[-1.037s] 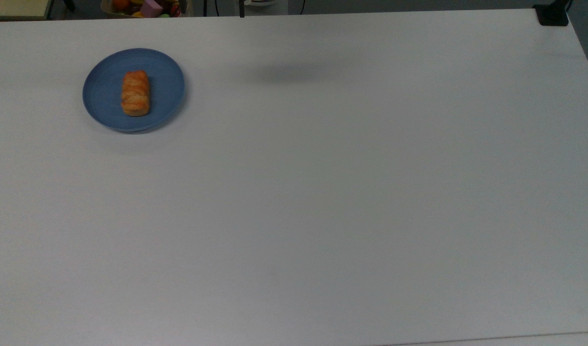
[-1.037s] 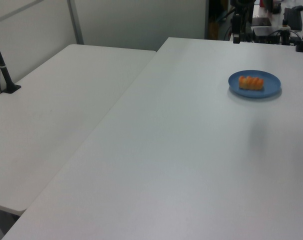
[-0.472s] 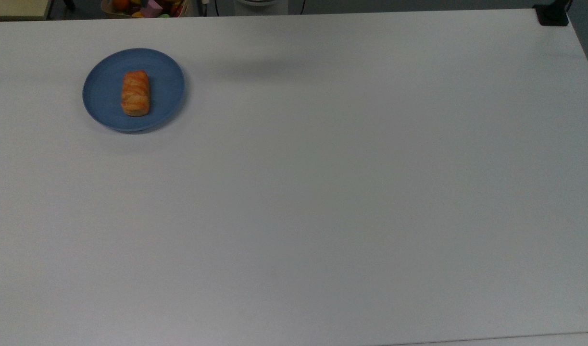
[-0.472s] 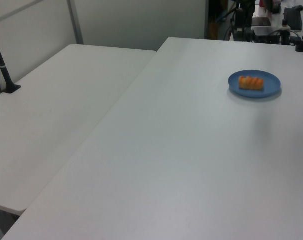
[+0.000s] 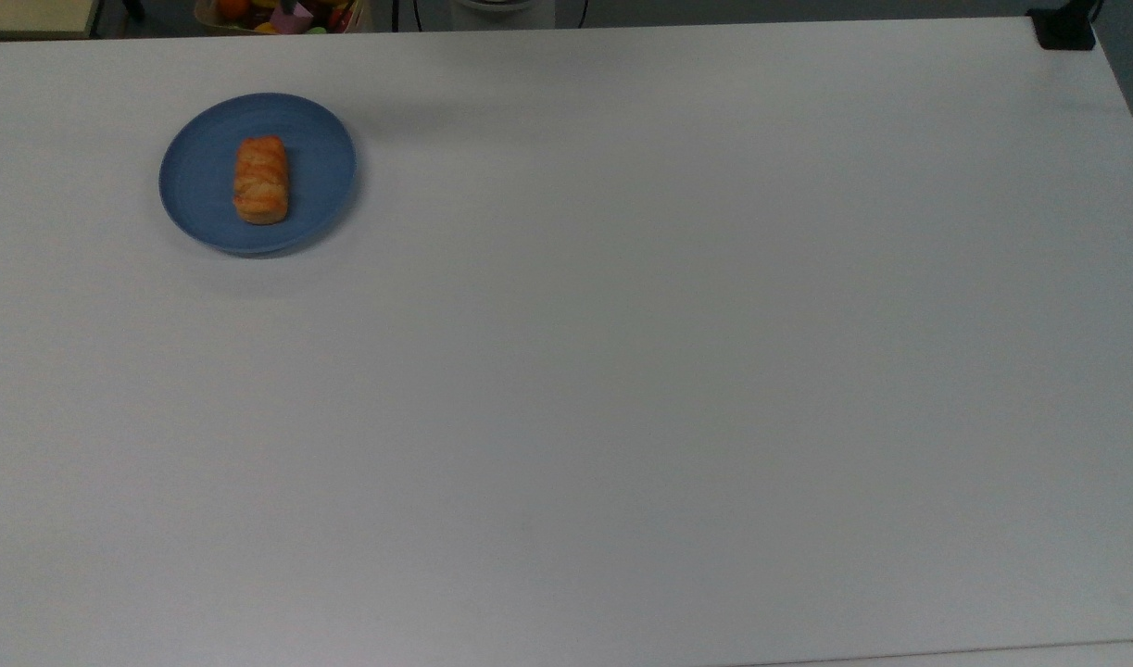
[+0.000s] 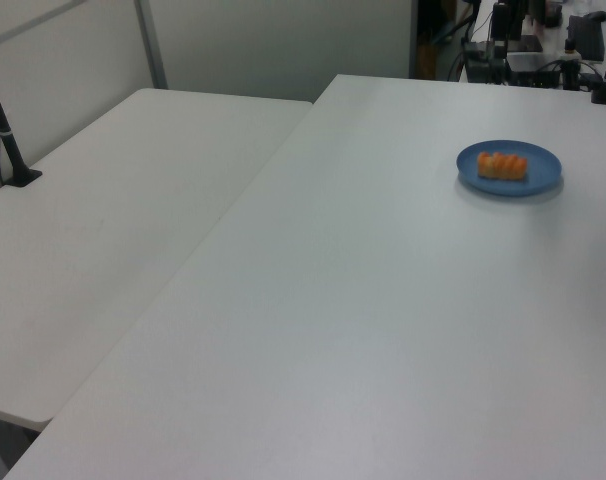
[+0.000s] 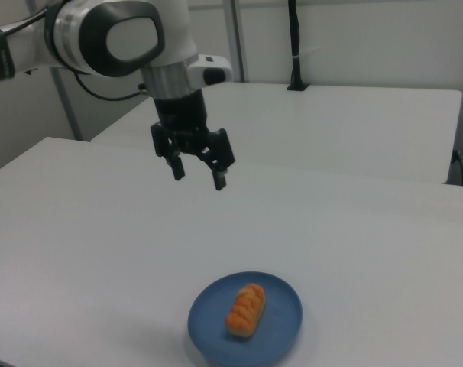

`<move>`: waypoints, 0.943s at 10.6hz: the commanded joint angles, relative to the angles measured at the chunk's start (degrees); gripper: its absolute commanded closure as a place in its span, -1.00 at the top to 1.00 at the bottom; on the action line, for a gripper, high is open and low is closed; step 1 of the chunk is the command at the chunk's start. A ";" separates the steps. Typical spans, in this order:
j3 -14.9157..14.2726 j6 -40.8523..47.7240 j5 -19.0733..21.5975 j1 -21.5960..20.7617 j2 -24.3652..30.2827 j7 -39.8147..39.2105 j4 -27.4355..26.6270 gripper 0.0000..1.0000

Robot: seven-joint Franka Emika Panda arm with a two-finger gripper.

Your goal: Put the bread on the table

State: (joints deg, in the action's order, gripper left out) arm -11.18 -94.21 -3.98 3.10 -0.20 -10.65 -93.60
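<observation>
One bread [image 7: 246, 309] roll lies untouched in the middle of the blue plate [image 7: 205, 317], which sits on the counter [image 5: 622, 371]. In the right view the gripper [image 7: 198, 174] hangs well above the counter, fingers spread and empty, apart from the plate. Risks ahead: a hard pinch could crush the flaky roll, an off-centre descent could catch the plate rim and shove it, or a shallow grip could drop the roll.

Golden-orange ridged bread [image 5: 261, 180] lying flat on blue plate [image 5: 195, 176], plate on white table [image 5: 622, 371]
</observation>
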 commanded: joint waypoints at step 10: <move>-2.71 -27.14 -0.85 4.55 -2.60 -11.14 -23.09 1.00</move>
State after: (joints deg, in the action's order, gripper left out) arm -13.86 -114.50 -3.98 8.19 -3.85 -19.96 -109.96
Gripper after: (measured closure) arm 0.000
